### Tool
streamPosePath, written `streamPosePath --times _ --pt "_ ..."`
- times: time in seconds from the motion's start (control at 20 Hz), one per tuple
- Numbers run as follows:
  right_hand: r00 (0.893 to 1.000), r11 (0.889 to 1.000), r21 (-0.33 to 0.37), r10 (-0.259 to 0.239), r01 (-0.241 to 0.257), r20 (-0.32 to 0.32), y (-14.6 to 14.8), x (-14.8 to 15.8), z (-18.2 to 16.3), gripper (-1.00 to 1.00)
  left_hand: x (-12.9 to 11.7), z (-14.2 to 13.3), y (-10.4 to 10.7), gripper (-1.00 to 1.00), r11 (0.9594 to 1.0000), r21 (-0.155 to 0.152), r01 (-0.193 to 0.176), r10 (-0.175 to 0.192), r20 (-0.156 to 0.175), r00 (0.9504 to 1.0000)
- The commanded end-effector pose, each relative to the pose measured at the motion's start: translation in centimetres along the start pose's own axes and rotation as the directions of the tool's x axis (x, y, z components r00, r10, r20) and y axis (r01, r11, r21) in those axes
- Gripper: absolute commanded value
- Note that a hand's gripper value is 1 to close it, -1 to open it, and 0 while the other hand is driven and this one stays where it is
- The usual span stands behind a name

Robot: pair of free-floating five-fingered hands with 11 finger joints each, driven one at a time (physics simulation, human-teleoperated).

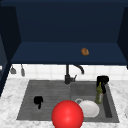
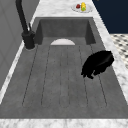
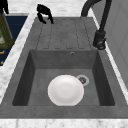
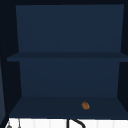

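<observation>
Up by the sink's right rear corner: right hand, fingers curled round the neck of an olive-green glass bottle, bottle upright and held above the right edge of the basin. Same bottle at the left border of the right side view, with that hand's fingers just above it. Below and left of the bottle, lying in the basin: white plate, round, flat on the bottom near the front wall, seen again in the right side view with the drain just behind it. Further left, over the ribbed draining board: left hand, fingers curled downward, grasping nothing, hovering near the board's front edge, well apart from bottle and plate. Same hand in the left side view, toward the board's front side. Behind the divide between board and basin: black faucet, spout arching right. Ahead of the sink's front edge: big red ball, overlapping the plate's left rim. Overhead, on the dark blue cabinet's bottom shelf: small brown pastry-like item, right of centre.
</observation>
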Motion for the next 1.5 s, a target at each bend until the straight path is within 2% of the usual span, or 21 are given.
streamPosePath --times 0.0,0.25,0.5,0.7,1.45 --pt "1.000 0.999 -0.034 -0.014 0.014 0.009 0.1 2.2 1.9 1.00 0.0 0.0 0.0 0.00 1.0000 0.000 0.000 0.000 0.000 1.0000" --pt "1.000 0.997 -0.074 -0.004 0.004 0.004 -0.1 4.7 4.6 1.00 0.0 0.0 0.0 0.00 1.0000 0.000 0.000 0.000 0.000 1.0000" --pt "1.000 0.998 -0.070 -0.008 0.007 -0.007 -1.3 7.7 7.5 1.00 0.0 0.0 0.0 0.00 1.0000 0.000 0.000 0.000 0.000 1.0000" --pt "0.999 0.996 -0.083 -0.010 0.007 -0.036 -2.6 9.8 9.9 1.00 0.0 0.0 0.0 0.00 1.0000 0.000 0.000 0.000 0.000 1.0000" --pt "0.999 0.992 -0.128 0.003 -0.009 -0.046 -8.1 17.3 19.2 1.00 0.0 0.0 0.0 0.00 1.0000 0.000 0.000 0.000 0.000 1.0000"
